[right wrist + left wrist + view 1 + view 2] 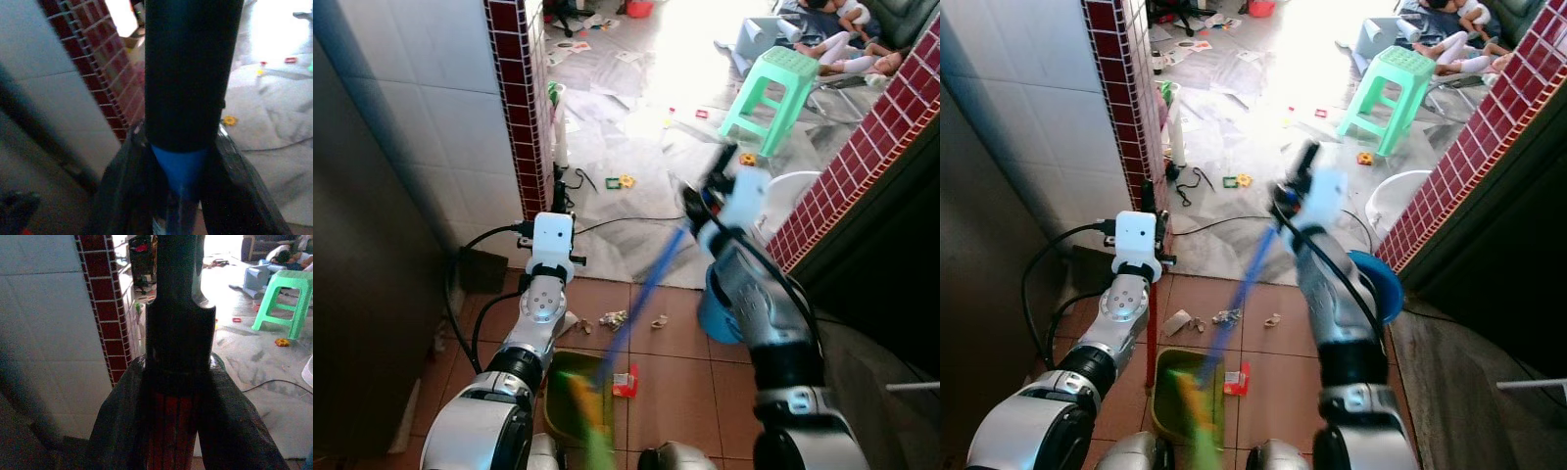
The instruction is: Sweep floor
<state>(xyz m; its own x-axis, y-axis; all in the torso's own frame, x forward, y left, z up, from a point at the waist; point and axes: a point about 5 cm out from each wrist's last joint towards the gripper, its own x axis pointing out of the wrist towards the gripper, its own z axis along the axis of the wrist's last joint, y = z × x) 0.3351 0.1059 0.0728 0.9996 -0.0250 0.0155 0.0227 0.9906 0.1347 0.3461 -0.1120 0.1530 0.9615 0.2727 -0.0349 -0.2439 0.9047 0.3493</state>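
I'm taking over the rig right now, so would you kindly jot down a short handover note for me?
Left gripper: shut on the red dustpan handle, by the brick-edged pillar.
Right gripper: shut on the blue broom handle, which slants down to the green bristles at the pan.
Green dustpan sits on the brown tiles in front of the robot.
Done: the bristles are at the pan; whether anything is in it yet cannot be seen.
Left: a red scrap beside the pan, and paper scraps further out on the tiles.
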